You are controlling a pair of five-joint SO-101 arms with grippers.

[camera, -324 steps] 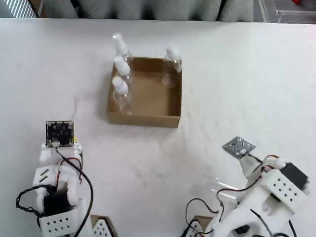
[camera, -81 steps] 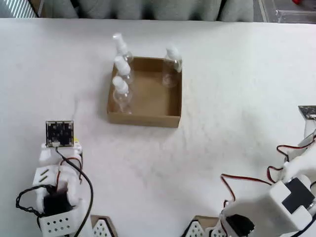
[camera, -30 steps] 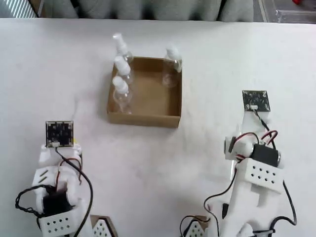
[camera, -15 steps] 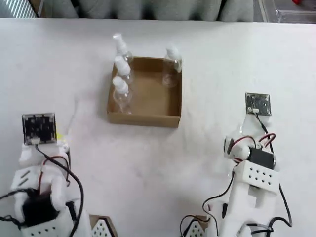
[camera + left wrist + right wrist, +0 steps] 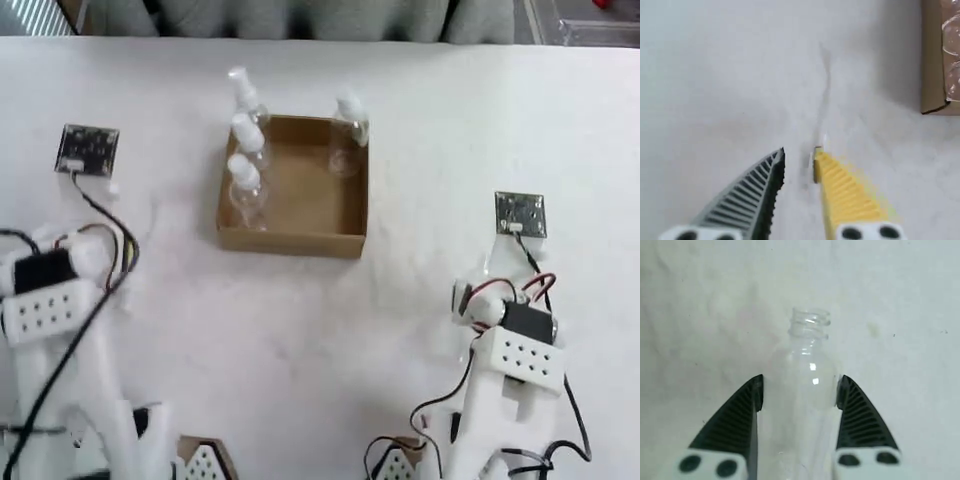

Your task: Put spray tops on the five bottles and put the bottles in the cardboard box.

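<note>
The cardboard box (image 5: 292,232) sits mid-table. Two clear bottles with white spray tops (image 5: 244,187) stand along its left wall and one (image 5: 347,136) in its far right corner. Another topped bottle (image 5: 242,93) stands at the box's far left corner; whether it is inside I cannot tell. My right gripper (image 5: 800,385) is shut on a clear bottle without a top (image 5: 807,365), right of the box (image 5: 492,262). My left gripper (image 5: 799,155) is open over bare cloth left of the box (image 5: 935,55), with nothing between its fingers.
A white cloth with a crease (image 5: 826,90) covers the table. The left arm (image 5: 45,300) stretches along the table's left side, the right arm (image 5: 515,360) along the right. Open cloth lies between them in front of the box.
The left arm has swung from the near left edge out toward the far left, level with the box. The right arm has stayed nearly still with the bottle in its grip.
</note>
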